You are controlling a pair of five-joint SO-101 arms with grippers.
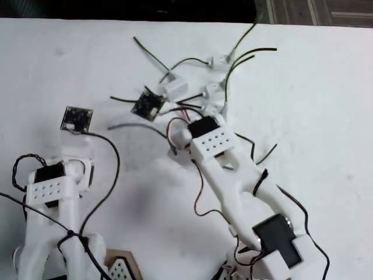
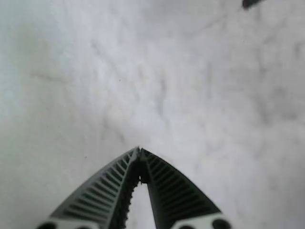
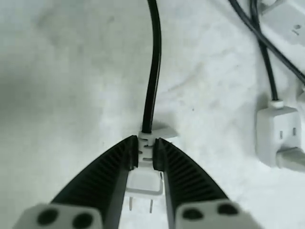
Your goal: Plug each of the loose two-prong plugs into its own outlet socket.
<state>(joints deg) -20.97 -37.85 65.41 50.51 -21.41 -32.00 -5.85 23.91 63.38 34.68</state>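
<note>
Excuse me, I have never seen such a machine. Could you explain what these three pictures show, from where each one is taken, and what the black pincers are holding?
These are two small white robot arms on a white table. One picture looks down from above. In it the left arm is at the lower left, and the right arm is stretched toward the middle of the table.

The other two pictures come from cameras on the arms' wrists, each looking along its own pincers, called a gripper. The left gripper is shut and empty over bare table. The right gripper is shut on a white two-prong plug with a black cord, and the prongs point toward the camera. A white outlet socket lies nearby, not touching the plug.
</note>
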